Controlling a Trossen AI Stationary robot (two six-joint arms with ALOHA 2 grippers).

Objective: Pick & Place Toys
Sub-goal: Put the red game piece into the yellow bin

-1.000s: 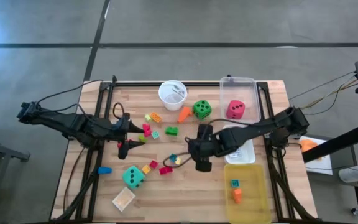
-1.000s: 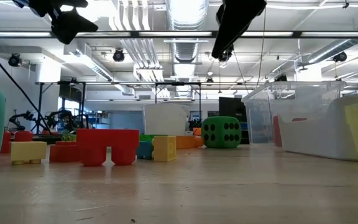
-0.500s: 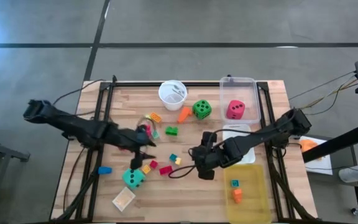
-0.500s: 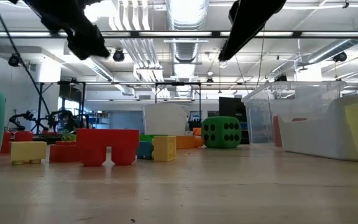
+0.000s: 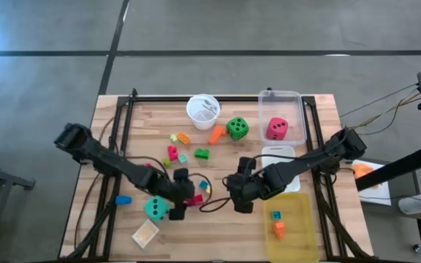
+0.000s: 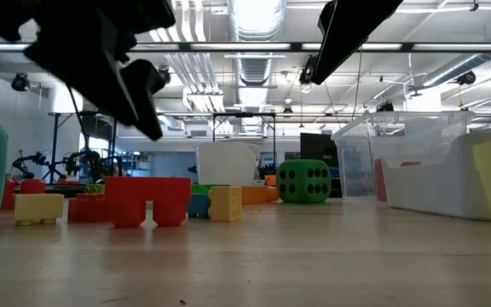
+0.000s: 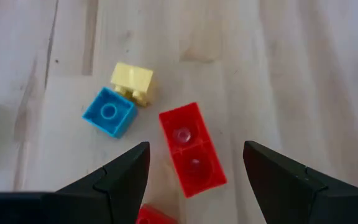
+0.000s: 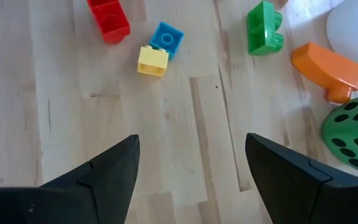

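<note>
Hovering with fingers spread and empty, left gripper [image 7: 191,171] hangs over a red two-stud plastic block [image 7: 191,149] on the wooden worktop [image 7: 303,74], beside a blue block [image 7: 109,112] and a yellow block [image 7: 133,79]. Block: likely light, rigid, smooth; pinch across the long flat sides. Right gripper [image 8: 191,165], spread and empty, hangs above bare wood mid-worktop.
</note>
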